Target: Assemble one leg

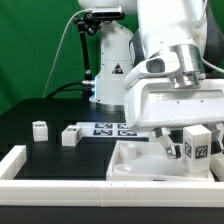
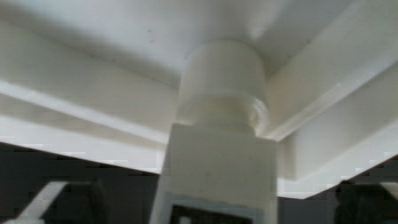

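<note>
Chunky white plastic leg [image 2: 217, 140] stands seated in the large square white panel [image 1: 150, 165]; robot's hand [image 1: 192, 140] spread wide around it, gripping nothing.

A green backdrop [image 1: 35, 50] fills the far wall on the exterior view's left. Below it lies a black tabletop [image 1: 40, 108], evenly lit. A white rim [image 1: 14, 163] borders its near left edge. A dark cable [image 1: 68, 60] hangs before the backdrop.
</note>
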{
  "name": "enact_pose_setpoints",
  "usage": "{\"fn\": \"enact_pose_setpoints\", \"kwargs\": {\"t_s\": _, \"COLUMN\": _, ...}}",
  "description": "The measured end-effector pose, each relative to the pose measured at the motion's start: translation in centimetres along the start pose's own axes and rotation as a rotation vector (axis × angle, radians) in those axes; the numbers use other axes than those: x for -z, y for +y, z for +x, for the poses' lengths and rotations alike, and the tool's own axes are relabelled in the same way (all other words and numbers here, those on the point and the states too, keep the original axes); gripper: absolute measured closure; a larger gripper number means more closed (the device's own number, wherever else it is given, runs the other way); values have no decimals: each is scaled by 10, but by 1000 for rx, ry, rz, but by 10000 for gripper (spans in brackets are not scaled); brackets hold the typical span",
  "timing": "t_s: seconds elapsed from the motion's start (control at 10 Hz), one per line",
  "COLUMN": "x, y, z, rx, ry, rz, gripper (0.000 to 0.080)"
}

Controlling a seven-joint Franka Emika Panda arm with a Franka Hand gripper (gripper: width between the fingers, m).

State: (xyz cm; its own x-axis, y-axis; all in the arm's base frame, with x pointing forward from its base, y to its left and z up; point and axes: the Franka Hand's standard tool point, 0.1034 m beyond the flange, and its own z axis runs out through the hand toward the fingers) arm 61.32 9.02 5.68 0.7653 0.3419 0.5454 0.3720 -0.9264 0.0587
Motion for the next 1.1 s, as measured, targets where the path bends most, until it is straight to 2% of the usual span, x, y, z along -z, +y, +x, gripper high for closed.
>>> {"fn": "enact_pose_setpoints", "kwargs": {"t_s": 0.3, "x": 14, "y": 5, "z": 15, "rx": 5, "ry": -22, "rz": 2, "gripper": 150}}
{"fn": "enact_pose_setpoints", "kwargs": {"t_s": 0.5, "x": 14, "y": 8, "z": 20, "rx": 5, "ry": -26, "rz": 3, "gripper": 150}}
{"fn": "enact_pose_setpoints", "kwargs": {"t_s": 0.6, "x": 12, "y": 10, "z": 24, "rx": 4, "ry": -55, "rz": 12, "gripper": 150}}
{"fn": "enact_pose_setpoints", "kwargs": {"t_s": 0.7, "x": 12, "y": 17, "z": 27, "rx": 1, "ry": -49, "rz": 5, "gripper": 150}}
{"fn": "enact_pose_setpoints", "kwargs": {"t_s": 0.8, "x": 9, "y": 13, "z": 22, "rx": -8, "ry": -125, "rz": 34, "gripper": 150}}
{"fn": "enact_pose_setpoints", "kwargs": {"t_s": 0.9, "x": 9, "y": 8, "z": 24, "rx": -11, "ry": -234, "rz": 73, "gripper": 150}}
{"fn": "enact_pose_setpoints", "kwargs": {"t_s": 1.1, "x": 10, "y": 6, "z": 26, "rx": -16, "ry": -352, "rz": 108, "gripper": 150}}
